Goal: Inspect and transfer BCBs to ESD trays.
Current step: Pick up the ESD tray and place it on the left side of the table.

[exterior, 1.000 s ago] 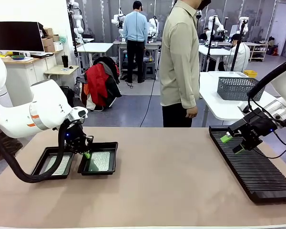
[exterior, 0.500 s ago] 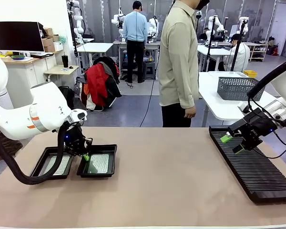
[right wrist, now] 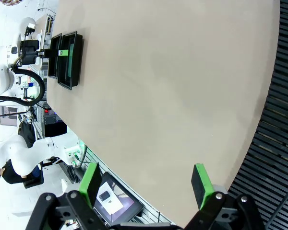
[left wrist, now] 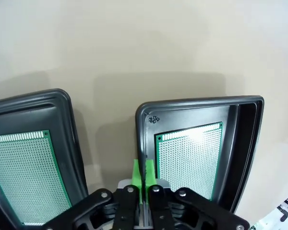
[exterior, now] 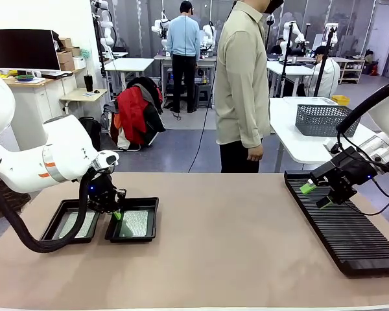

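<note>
Two black ESD trays sit side by side at the table's left, and a green BCB lies flat in each. In the front view the left tray [exterior: 52, 228] holds one BCB [exterior: 66, 221] and the right tray [exterior: 153, 220] holds another BCB [exterior: 136, 222]. My left gripper [exterior: 117, 214] is shut on the right tray's left rim, holding it between its pads. The left wrist view shows its gripper [left wrist: 144, 175] pressed together on the right tray's rim, left of the right tray's BCB [left wrist: 192, 158]. My right gripper [exterior: 316, 195] hangs open and empty over the rack.
A long black slotted rack [exterior: 340, 223] lies along the table's right side, also seen as the rack [right wrist: 278, 120] in the right wrist view. A person [exterior: 243, 84] stands at the far edge, hands down. The tan tabletop [exterior: 220, 240] between trays and rack is bare.
My left gripper has moved slightly down by the right tray's rim, staying shut. The right arm has not moved.
</note>
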Tool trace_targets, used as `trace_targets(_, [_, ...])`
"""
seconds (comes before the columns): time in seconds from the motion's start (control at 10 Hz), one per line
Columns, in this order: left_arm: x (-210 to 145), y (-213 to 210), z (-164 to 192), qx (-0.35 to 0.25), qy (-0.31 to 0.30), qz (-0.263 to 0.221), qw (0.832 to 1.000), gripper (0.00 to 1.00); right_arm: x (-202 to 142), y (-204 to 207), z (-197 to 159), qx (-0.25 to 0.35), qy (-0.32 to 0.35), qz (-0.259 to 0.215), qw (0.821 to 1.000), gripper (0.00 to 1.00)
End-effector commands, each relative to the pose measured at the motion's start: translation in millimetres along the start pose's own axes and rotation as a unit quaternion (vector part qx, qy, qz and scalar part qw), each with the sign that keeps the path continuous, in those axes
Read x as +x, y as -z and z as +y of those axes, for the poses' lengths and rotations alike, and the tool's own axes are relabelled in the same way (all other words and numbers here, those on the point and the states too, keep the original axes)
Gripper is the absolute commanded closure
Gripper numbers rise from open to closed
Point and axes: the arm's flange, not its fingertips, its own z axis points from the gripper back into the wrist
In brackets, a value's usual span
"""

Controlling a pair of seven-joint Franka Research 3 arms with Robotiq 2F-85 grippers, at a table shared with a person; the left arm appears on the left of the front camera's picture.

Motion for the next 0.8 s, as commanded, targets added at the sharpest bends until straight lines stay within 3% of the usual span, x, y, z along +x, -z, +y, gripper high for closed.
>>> trace_targets(0.0, [-0.4, 0.0, 0.8, 0.000, -0.001, 0.002, 1.000, 1.00, -1.2, -0.7, 1.4, 0.001, 0.000, -0.001, 1.000, 0.00])
trace_targets(0.4, [-0.2, 0.2, -0.1, 0.000, 0.000, 0.001, 1.000, 0.97, -1.2, -0.7, 1.4, 0.001, 0.000, -0.001, 1.000, 0.00])
trace_targets(0.5, [-1.4, -4.3, -4.4, 0.013, -0.003, -0.002, 1.000, 0.80, -1.2, -0.7, 1.4, 0.001, 0.000, -0.001, 1.000, 0.00])
trace_targets(0.6, [-3.2, -9.4, -8.3, 0.026, -0.006, -0.005, 1.000, 0.80, -1.2, -0.7, 1.4, 0.001, 0.000, -0.001, 1.000, 0.00])
trace_targets(0.7, [-4.8, -15.1, -11.3, 0.038, -0.007, -0.003, 0.999, 0.63, -1.2, -0.7, 1.4, 0.001, 0.000, -0.001, 1.000, 0.00])
